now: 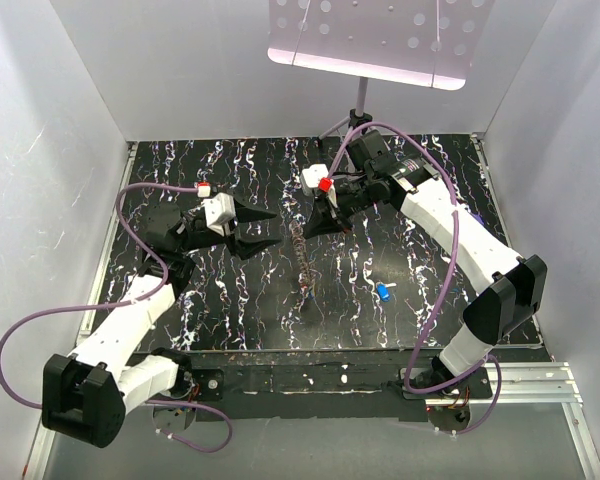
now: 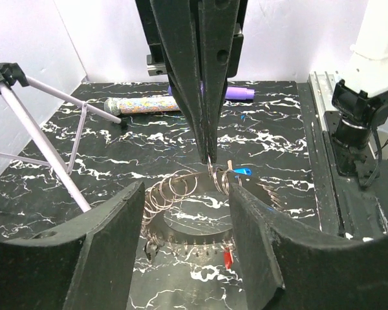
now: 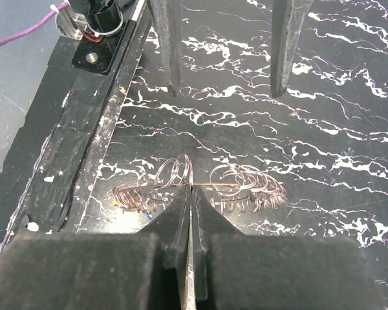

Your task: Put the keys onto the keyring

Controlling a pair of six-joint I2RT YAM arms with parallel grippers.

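Desk (image 1: 210, 310): black with white veins; it carries all the things.
Blue key (image 1: 383, 291): lies alone on the desk toward the near edge, on the side of the right arm, apart from the keyring.
Keyring (image 2: 187, 229): in the middle of the desk. It is a grey band with a toothed edge and a string of bronze wire loops. In the top view the string runs from near to far, and its far end rises off the desk.
Red key (image 2: 227, 258): small, just beside the toothed band, on the side facing the left wrist camera.
Left end effector (image 1: 276, 226): released, its two fingers wide apart. It points at the keyring from the left. In its own wrist view the band lies between the two fingers, and they do not touch it.
Right end effector (image 2: 209, 157): clenched, fingers pressed together and pointing mostly sideways, slightly down. The tips seem to pinch one wire loop at the raised end of the keyring.
Glittery tube (image 2: 145, 103): lies flat beyond the keyring in the left wrist view.
Purple stick (image 2: 238, 93): lies just beside the tube, partly hidden behind the right fingers.
Music stand (image 1: 360, 100): at the far edge of the desk, carrying a perforated panel.
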